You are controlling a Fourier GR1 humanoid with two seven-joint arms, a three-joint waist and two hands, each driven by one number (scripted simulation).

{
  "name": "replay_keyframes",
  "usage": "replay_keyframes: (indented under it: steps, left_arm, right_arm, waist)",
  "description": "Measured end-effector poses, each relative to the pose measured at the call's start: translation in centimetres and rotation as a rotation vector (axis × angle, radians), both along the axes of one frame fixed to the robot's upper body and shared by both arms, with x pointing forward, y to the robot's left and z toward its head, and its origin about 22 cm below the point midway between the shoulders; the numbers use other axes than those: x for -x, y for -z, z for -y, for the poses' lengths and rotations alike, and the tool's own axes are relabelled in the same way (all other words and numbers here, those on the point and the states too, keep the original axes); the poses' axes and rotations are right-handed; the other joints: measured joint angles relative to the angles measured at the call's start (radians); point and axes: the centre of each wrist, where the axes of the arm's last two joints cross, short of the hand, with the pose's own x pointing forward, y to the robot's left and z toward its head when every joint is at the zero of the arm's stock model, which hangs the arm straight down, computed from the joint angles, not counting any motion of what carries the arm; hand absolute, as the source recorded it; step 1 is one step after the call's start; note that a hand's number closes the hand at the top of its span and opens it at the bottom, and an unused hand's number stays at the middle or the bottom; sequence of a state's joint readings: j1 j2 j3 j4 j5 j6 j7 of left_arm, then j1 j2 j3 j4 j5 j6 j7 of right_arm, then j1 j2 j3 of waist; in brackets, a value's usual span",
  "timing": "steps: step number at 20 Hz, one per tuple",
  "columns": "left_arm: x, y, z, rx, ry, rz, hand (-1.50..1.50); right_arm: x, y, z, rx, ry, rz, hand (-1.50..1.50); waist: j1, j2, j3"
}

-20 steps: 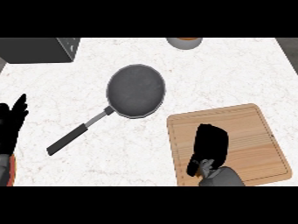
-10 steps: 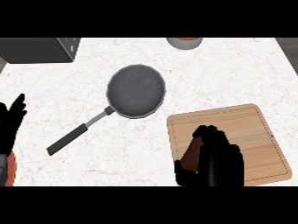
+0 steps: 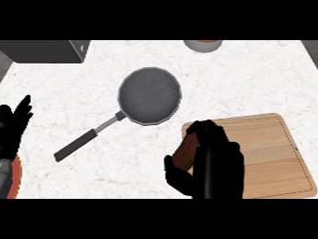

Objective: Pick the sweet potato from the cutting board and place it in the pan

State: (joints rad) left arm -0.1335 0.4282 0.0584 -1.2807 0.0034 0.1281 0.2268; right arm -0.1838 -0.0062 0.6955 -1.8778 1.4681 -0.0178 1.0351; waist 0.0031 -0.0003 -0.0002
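Slip risk first: sweet potato [image 3: 184, 154] shows only as a brown-red sliver on the thumb side of the right hand [image 3: 215, 163], w/ most of it hidden under the fingers [image 3: 208, 137]. It is held in the right hand, lifted above the cutting board's edge nearest the thumb. If the thumb isn't seated against it during the carry, it prob. rolls out thumb-side, onto the counter [image 3: 258, 79]. Can't tell from here whether the thumb touches it.

2nd risk: pan [image 3: 149, 95] sits beyond the fingertips and over to the thumb side, apart from the board. Its handle [image 3: 86, 140] runs back further out on that side, so a low carry could clip the rim or nudge the pan. Lift needs clearance before moving across.

Pose: right forearm comes up from the near edge, palm down. Fingers are pressed together and curled over the potato's top, tips pointing away from the robot; thumb is spread wide to the side. Left hand [image 3: 8, 133] rests far out past the thumb side, near the view's edge, fingers straight and up, holding nothing.
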Motion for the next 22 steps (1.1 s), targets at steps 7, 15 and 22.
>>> replay_keyframes:
  steps: [7,15,22]
  left_arm:
    - [-0.1,0.2,0.3,0.001,0.015,0.007,0.0]
    - [-0.6,-0.2,1.4,0.002,0.035,0.01,0.0]
    - [-1.5,-0.7,1.9,0.0,0.06,0.014,0.0]
  right_arm:
    - [-6.6,-0.8,-0.3,-0.119,0.004,0.022,1.5]
    - [-14.1,1.6,-1.0,-0.234,0.042,-0.019,1.5]
    - [-18.3,4.9,-0.6,-0.292,0.065,-0.064,1.5]
  waist:
    - [0.016,0.005,0.0]
    - [0.038,0.011,0.001]
    - [0.06,0.019,0.001]
